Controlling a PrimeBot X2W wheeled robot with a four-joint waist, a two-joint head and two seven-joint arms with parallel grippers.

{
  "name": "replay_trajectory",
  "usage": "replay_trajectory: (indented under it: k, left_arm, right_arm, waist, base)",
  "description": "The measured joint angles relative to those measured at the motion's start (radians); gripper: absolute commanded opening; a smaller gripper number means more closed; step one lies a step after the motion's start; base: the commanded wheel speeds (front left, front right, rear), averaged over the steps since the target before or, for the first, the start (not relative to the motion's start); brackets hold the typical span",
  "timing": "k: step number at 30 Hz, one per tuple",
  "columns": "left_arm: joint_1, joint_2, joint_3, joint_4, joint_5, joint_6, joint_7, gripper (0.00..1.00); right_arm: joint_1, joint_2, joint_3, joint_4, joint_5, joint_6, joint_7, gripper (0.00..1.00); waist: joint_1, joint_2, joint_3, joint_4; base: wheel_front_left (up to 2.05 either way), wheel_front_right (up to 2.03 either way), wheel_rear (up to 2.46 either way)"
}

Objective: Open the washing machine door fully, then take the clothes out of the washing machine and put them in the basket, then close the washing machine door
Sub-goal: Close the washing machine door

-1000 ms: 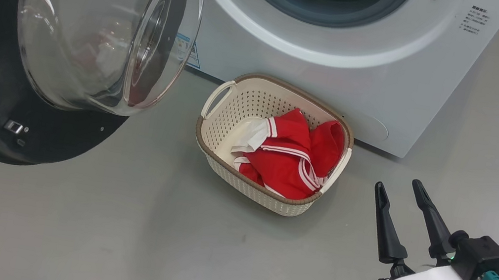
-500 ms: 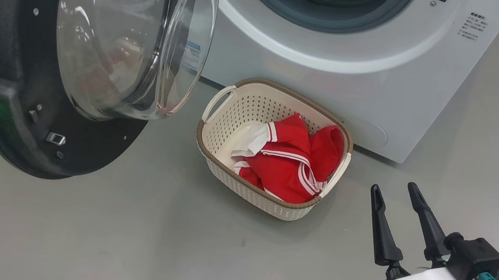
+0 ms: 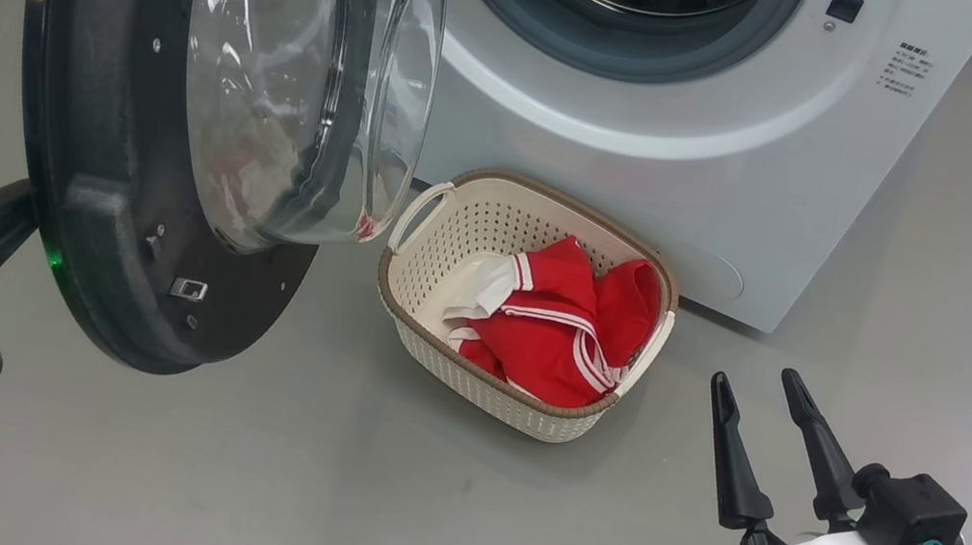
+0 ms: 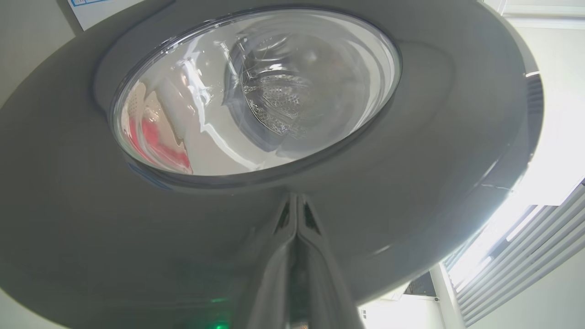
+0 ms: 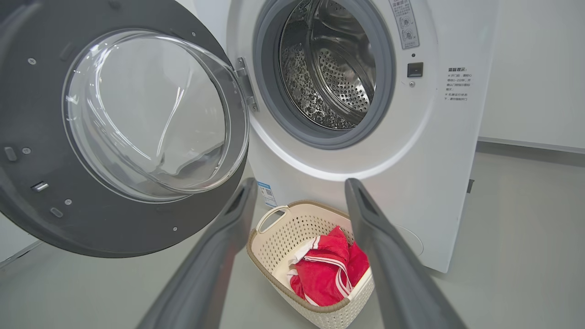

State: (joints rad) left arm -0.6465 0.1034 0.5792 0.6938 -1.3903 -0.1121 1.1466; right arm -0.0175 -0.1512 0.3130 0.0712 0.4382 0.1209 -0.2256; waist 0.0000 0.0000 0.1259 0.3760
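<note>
With the clothes (image 3: 561,323) in the basket (image 3: 478,386) at six o'clock of the washing machine (image 3: 658,173) and the drum (image 5: 333,77) looking empty, only shutting the door (image 3: 105,154) at nine o'clock is left, I reckon, the left gripper (image 4: 296,198) at its outer face with jaws together, the right gripper (image 3: 754,375) with jaws apart.

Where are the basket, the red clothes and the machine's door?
the basket (image 3: 478,386): head view, front wall.
the clothes (image 3: 547,350): head view, middle of red fabric.
the washing machine door (image 5: 114,226): right wrist view, lower dark rim.
</note>
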Motion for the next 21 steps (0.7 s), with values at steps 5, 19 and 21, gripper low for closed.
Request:
replay_trajectory:
  k: [5, 19, 21]
  left_arm:
    - [0.019, 0.0, 0.012, -0.029, 0.0, 0.0, -0.01, 0.0]
    - [0.138, 0.065, 0.017, -0.222, 0.201, -0.008, -0.27, 0.0]
    - [0.165, 0.067, -0.01, -0.287, 0.237, -0.008, -0.308, 0.0]
  right_arm:
    - [0.001, 0.001, 0.0, 0.003, 0.0, 0.0, 0.0, 1.0]
    - [0.016, 0.017, -0.021, 0.016, 0.005, -0.009, -0.01, 1.0]
    - [0.024, 0.017, -0.024, 0.017, 0.01, -0.009, -0.011, 1.0]
  waist:
    - [0.0, 0.0, -0.005, -0.001]
    - [0.0, 0.0, -0.025, 0.024]
    - [0.0, 0.0, -0.027, 0.031]
  base:
    - [0.0, 0.0, 0.0]
    - [0.0, 0.0, 0.0]
    - [0.0, 0.0, 0.0]
